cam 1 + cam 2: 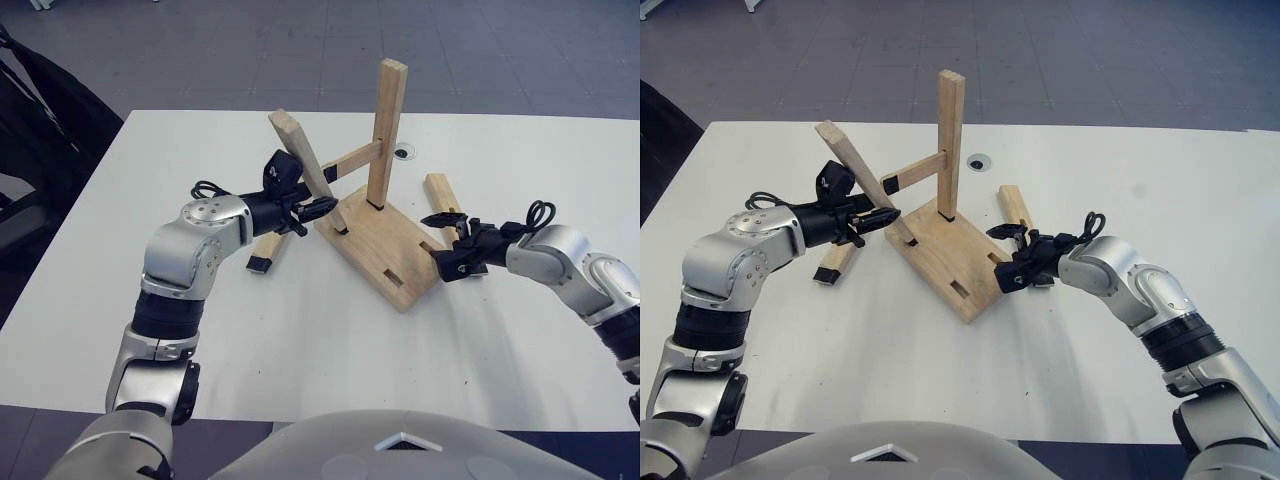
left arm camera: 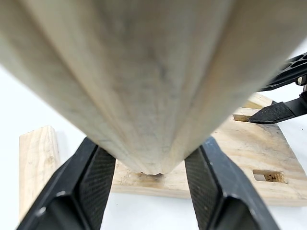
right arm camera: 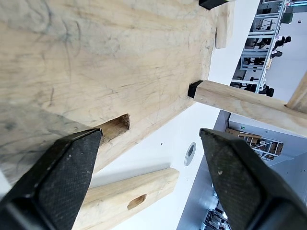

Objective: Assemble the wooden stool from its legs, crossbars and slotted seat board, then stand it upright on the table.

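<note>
The seat board [image 1: 385, 245] lies flat on the white surface [image 1: 300, 350], roughly in its middle. An upright leg [image 1: 387, 130] stands in a slot at the board's far edge. A tilted leg [image 1: 300, 150] rises from the slot at the board's left corner and leans away from the board. A crossbar [image 1: 355, 160] runs from the upright leg towards the tilted one; whether its dark tip touches that leg I cannot tell. The left end effector [image 1: 322, 207] is closed on the tilted leg just above the board, one finger [image 2: 91, 182] on each side. The right end effector [image 1: 438, 240] sits at the board's right corner with its fingers spread apart, holding nothing. Two slots on the board's right side are unfilled. One loose leg [image 1: 438, 195] lies just right of the board, and another loose leg [image 1: 268, 250] lies to its left.
</note>
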